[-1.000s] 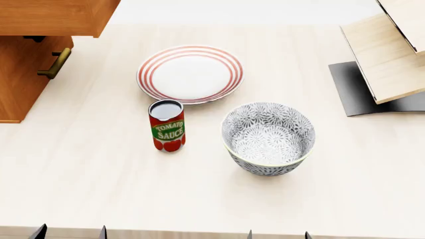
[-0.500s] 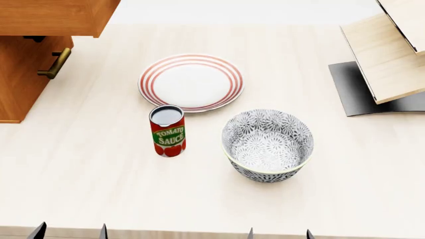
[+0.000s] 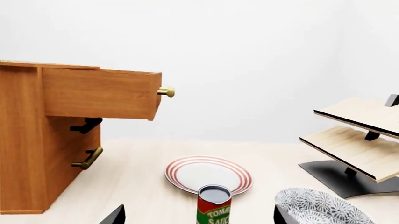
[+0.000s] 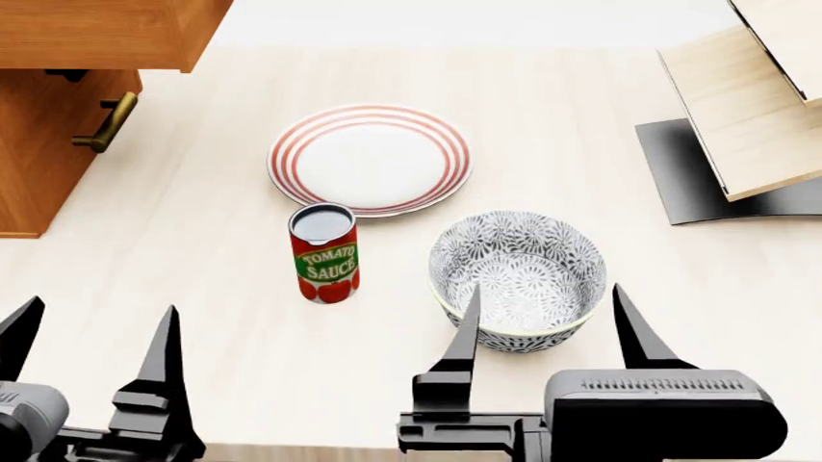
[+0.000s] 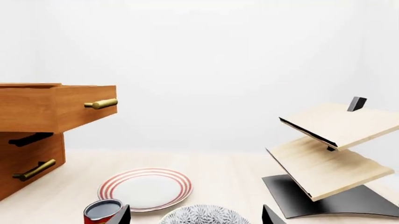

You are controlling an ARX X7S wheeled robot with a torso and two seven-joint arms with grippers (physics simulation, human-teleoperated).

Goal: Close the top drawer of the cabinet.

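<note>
Hovering low over the near edge of the pale table (image 4: 192, 318), both of my grippers hold nothing, their dark fingers spread apart. My left gripper (image 4: 90, 361) sits at the near left, and my right gripper (image 4: 546, 327) sits at the near right, its fingertips framing the near side of a grey patterned bowl (image 4: 518, 274) in the head view.

At the far left stands the orange-brown cabinet (image 3: 25, 154). Its top drawer (image 3: 100, 93) is pulled out, jutting well past the cabinet's front over the table, with its brass handle (image 3: 166, 91) facing the open space. Below it, a lower drawer front carries a similar brass bar handle (image 3: 89, 158).

A white plate with red rings (image 4: 370, 159) lies near the table's middle. A tomato sauce can (image 4: 323, 252) stands upright just in front of the plate, beside the bowl. At the far right, a pale wood shelf (image 5: 330, 154) with tilted boards rests on a dark base.
</note>
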